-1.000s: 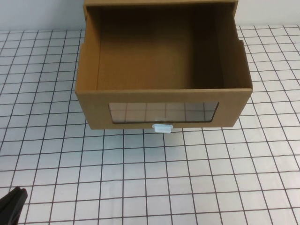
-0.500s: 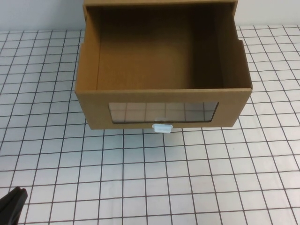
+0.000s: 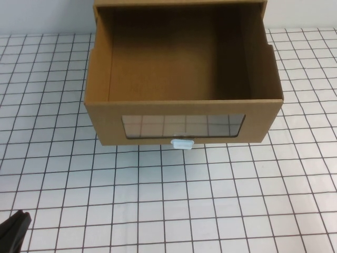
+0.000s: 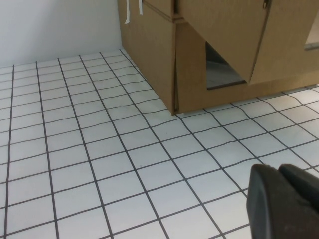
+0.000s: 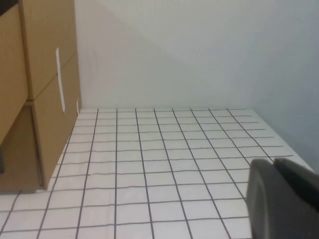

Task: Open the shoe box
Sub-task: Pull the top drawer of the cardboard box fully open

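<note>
– Nothing has moved since the earlier frame: the box and both arms sit just as they did a second ago.

– Where is the shoe box for me?

– You'll find the shoe box [image 3: 184, 124] in the upper middle of the high view, standing on the gridded table [image 3: 210, 200]. Its drawer [image 3: 179, 58] is pulled out toward you, open at the top, with its brown cardboard floor showing. The front face carries a clear window [image 3: 183, 126]. Just below that, at the face's lower edge, is a small white pull tab [image 3: 182, 143].

– And my grippers?

– Your left gripper [image 3: 13, 229] sits in the lower left corner of the high view, well apart from the box. In its wrist view the fingers [image 4: 264, 199] are pressed together and grasp nothing. They hang above the table, with a corner of the box ahead. Your right gripper [image 5: 276, 167] lies outside the high view. Its wrist view shows it clenched as well, holding nothing, over the table. The box's side is near it but not touching, and the pale wall [image 5: 199, 50] stands behind.
</note>
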Controlling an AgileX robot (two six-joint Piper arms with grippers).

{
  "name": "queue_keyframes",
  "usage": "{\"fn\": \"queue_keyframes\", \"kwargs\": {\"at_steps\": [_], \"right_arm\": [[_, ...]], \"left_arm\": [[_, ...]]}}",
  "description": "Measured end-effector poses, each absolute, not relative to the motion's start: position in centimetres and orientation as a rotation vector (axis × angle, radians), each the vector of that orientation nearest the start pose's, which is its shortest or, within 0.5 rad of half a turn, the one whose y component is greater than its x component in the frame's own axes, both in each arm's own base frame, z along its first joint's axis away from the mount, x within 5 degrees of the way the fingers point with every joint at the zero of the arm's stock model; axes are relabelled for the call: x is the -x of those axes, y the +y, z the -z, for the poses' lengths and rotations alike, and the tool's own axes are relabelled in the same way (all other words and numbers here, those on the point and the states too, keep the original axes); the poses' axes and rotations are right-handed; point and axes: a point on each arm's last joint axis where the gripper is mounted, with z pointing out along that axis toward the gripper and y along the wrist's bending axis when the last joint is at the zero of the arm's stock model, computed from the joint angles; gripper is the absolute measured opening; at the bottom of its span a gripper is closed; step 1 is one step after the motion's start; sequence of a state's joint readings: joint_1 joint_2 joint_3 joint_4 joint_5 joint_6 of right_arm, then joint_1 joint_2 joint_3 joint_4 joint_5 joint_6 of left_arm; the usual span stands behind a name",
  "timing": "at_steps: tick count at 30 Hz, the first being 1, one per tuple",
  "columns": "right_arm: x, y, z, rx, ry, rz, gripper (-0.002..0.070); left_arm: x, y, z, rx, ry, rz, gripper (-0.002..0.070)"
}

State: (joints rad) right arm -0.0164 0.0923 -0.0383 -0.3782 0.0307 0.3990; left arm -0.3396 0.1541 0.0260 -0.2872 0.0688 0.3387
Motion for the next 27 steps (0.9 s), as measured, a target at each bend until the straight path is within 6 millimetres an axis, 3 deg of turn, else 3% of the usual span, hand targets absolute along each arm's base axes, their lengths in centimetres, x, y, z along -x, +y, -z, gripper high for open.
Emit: {"fn": "queue_keyframes", "kwargs": {"at_steps": [8,19,27], "right_arm": [[-5.7,-0.3,-19.9,-0.106,1.575,-0.037,-0.0013],[-5.7,-0.2,-19.9,-0.167,1.567,-0.127,-0.0013],[-5.5,0.2,-18.4,-0.061,1.743,-0.069,-0.0013]], "left_arm": [[-6.4,-2.4,-18.9,-0.352,1.699,0.229,-0.0005],[-6.4,-2.4,-18.9,-0.352,1.699,0.229,-0.0005],[-6.4,-2.4,-18.9,-0.352,1.699,0.229,-0.0005]]}}
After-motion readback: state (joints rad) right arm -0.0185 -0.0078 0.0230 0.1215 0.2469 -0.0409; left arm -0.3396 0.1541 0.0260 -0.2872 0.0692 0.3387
